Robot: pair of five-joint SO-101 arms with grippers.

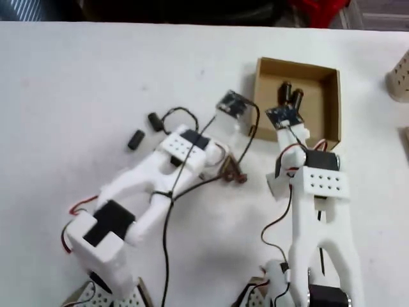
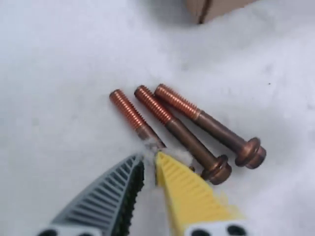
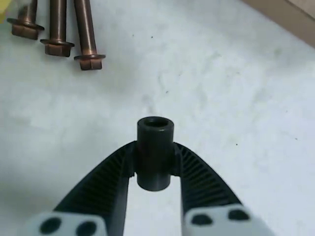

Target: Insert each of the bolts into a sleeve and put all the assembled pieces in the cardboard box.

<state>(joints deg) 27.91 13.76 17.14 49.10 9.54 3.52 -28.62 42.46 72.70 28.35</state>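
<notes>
Just short of the cardboard box [image 1: 297,64], three copper bolts [image 2: 182,132] lie side by side on the white table [image 1: 77,77]. A broad stretch of table runs left of the box, where two loose sleeves [image 1: 154,120] sit well apart from it. The left gripper [image 2: 150,157] pinches the outermost bolt [image 2: 132,115] by its shank, fingers nearly together, and the right gripper [image 3: 154,150] clamps a black held sleeve [image 3: 155,130] near the box's edge.

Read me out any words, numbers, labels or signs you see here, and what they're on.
None can be read.
The bolts, sleeve, box and table show no print.
Any marks on the arms' circuit boards are too small to read.
</notes>
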